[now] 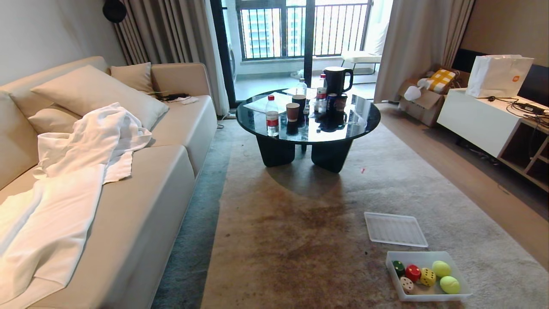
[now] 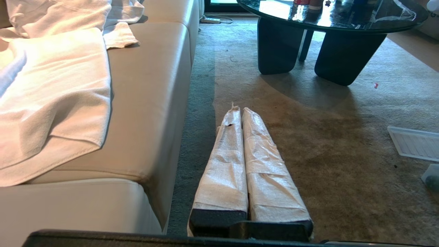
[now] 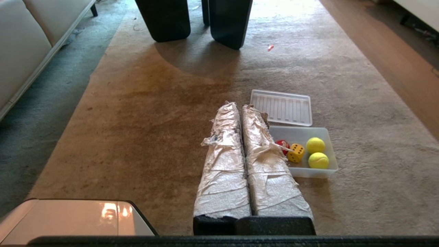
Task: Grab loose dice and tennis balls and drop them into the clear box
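Everything I was sent to collect already sits in the clear box [image 1: 464, 286] on the rug: the green die [image 1: 398, 268], red die [image 1: 413, 272], yellow die [image 1: 427, 277] and beige die [image 1: 406, 284] in a cluster at the box's sofa-ward end, the two tennis balls [image 1: 445, 277] touching each other at the opposite end. I can find no loose die or ball on the rug around the box, so I judge the gathering finished, though both arms are still moving. The ribbed clear lid [image 1: 395, 229] lies flat just beyond the box, toward the round glass surface [image 1: 362, 124]. If anything remains, it calls for a scan of the floor for strays; none shows from here

My right pincer [image 3: 239, 106] hangs above the rug just beside the box, on its sofa side, wrapped fingers pressed together and holding nothing. My left pincer [image 2: 239, 110] is well apart from the box, close by the sofa [image 2: 151, 103], likewise closed and empty
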Available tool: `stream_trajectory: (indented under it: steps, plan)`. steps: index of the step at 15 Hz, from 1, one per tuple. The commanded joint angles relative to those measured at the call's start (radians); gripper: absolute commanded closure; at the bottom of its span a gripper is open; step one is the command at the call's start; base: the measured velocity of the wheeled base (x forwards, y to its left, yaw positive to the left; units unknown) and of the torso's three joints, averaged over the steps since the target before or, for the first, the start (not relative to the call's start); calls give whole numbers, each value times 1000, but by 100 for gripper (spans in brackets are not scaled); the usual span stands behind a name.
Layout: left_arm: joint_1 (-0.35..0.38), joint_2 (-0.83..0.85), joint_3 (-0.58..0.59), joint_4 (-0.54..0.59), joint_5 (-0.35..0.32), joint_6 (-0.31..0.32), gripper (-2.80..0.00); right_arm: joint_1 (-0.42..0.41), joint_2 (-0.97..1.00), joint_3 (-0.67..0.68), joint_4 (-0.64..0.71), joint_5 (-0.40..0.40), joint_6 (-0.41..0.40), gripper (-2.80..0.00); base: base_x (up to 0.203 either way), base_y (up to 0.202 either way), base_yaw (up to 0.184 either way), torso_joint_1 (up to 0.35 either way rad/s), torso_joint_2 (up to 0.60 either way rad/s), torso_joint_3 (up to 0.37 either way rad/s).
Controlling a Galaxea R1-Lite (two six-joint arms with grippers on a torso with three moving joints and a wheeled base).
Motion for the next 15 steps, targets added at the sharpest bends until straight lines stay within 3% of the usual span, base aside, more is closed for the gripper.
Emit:
stream_trajectory:
  steps: [1,15]
  plan:
    - [0,0,0,-1,1,-1,0,0,0,0,3,-1,2,0,0,0,0,0,0,0]
    - [0,0,0,0,1,-1,0,1,0,0,2,-1,-2,0,0,0,0,0,0,0]
